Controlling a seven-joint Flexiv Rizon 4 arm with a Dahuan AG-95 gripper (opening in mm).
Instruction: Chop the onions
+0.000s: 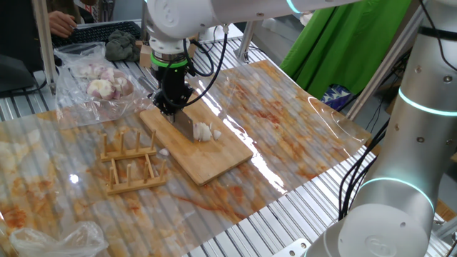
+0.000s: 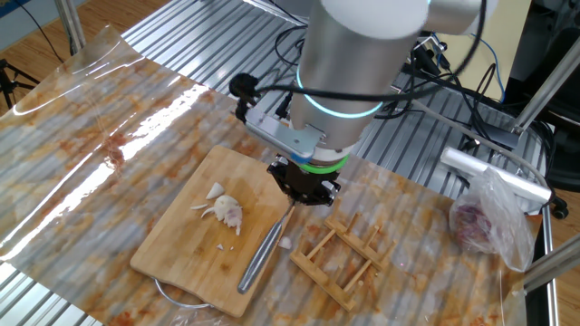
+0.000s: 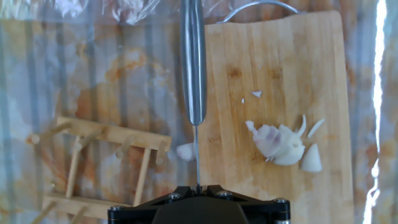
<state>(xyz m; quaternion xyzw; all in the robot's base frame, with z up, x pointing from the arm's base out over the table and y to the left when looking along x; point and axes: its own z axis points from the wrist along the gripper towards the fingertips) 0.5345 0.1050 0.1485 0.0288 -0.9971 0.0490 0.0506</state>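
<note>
Looking down the hand view from near to far: the gripper (image 3: 198, 190) sits at the bottom edge, clamped tight w/ the knife (image 3: 193, 68) running straight away from it. Only a thin edge-on line shows next to the gripper; beyond that comes the broader steel part, reaching to the top of frame. Can't tell for sure which end is pinched.

Key relation: the onion (image 3: 280, 142) lies off to the right of that knife line in the hand view, near but apart, not under it. It's a small pale cluster of wedges w/ a pink tinge, on the bamboo cutting board (image 3: 292, 56), roughly level w/ where the thin line meets the steel part. A few loose slivers lie around it, and one stray piece (image 3: 185, 151) sits left of the line at the board's edge.

Knife's long axis runs lengthwise along the board, close to its left edge in this view. So my read: next move needs a sideways shift toward the onion, approx. square to the knife's length, before any downward cut.

Further out: a wooden rack (image 3: 93, 162) rests on the worktop (image 3: 93, 74) left of the board, clear of that path.
</note>
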